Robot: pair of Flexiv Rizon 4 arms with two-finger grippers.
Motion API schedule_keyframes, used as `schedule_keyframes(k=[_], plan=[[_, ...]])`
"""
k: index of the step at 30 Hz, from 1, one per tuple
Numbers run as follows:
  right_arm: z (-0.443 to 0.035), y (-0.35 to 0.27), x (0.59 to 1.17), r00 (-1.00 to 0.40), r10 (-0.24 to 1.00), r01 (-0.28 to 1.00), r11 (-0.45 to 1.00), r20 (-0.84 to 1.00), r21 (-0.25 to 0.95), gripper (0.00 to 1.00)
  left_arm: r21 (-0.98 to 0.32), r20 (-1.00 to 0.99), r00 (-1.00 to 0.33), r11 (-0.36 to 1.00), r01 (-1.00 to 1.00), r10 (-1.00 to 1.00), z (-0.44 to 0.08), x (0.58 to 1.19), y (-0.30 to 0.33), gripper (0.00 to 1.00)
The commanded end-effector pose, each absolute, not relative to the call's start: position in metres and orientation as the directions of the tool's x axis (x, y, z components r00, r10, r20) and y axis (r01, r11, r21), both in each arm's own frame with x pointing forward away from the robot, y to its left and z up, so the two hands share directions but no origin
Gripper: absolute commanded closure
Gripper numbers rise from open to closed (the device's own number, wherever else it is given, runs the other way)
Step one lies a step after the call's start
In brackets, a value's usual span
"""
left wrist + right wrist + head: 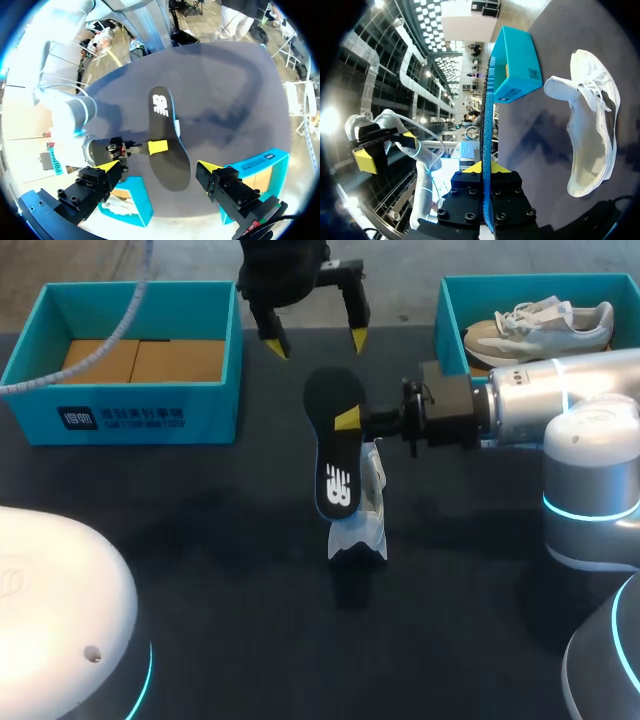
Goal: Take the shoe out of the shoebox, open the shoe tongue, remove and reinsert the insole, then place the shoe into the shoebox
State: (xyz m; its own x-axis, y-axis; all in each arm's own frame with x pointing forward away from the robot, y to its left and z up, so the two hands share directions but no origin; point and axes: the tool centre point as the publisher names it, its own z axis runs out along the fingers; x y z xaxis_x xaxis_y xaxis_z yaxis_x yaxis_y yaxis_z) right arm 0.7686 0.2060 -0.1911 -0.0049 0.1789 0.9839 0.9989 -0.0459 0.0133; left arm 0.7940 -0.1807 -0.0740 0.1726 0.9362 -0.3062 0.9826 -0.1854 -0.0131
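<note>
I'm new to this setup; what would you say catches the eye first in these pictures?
The black insole stands out first, pinched in the right tool and held in the air over the middle of the dark table. Close beside it a white shoe lies on the table. The left tool hangs open at the far side.

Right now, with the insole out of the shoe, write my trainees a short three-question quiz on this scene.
1. True or false: the left gripper is shut on the insole.
2. Which one holds the insole? A) the left gripper B) the right gripper C) neither
3. Fill in: the white shoe outside the boxes rests on the ____.
Key: 1 false; 2 B; 3 table.
</note>
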Motion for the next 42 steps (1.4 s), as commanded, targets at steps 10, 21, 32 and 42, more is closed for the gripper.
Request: schedule_keyframes(k=[10,21,32,42], plan=[[-0.187,0.189,0.767,-0.001,0.185,0.997,-0.073,0.983,0.014,1.00,0.050,-0.780,0.100,-0.098,0.994,0.618,-0.074,0.790,-0.163,0.00],[-0.185,0.182,0.764,0.004,0.190,0.995,-0.094,0.982,0.014,1.00,0.071,-0.942,0.067,0.000,0.997,0.328,-0.071,0.789,-0.159,0.00],[-0.182,0.175,0.763,0.005,0.194,0.993,-0.119,0.981,0.018,1.00,-0.012,-0.997,-0.010,-0.022,1.000,0.075,-0.078,0.783,-0.155,0.00],[-0.178,0.174,0.761,0.003,0.199,0.993,-0.120,0.980,0.021,1.00,0.027,-1.000,0.027,-0.068,0.997,-0.008,-0.084,0.776,-0.149,0.00]])
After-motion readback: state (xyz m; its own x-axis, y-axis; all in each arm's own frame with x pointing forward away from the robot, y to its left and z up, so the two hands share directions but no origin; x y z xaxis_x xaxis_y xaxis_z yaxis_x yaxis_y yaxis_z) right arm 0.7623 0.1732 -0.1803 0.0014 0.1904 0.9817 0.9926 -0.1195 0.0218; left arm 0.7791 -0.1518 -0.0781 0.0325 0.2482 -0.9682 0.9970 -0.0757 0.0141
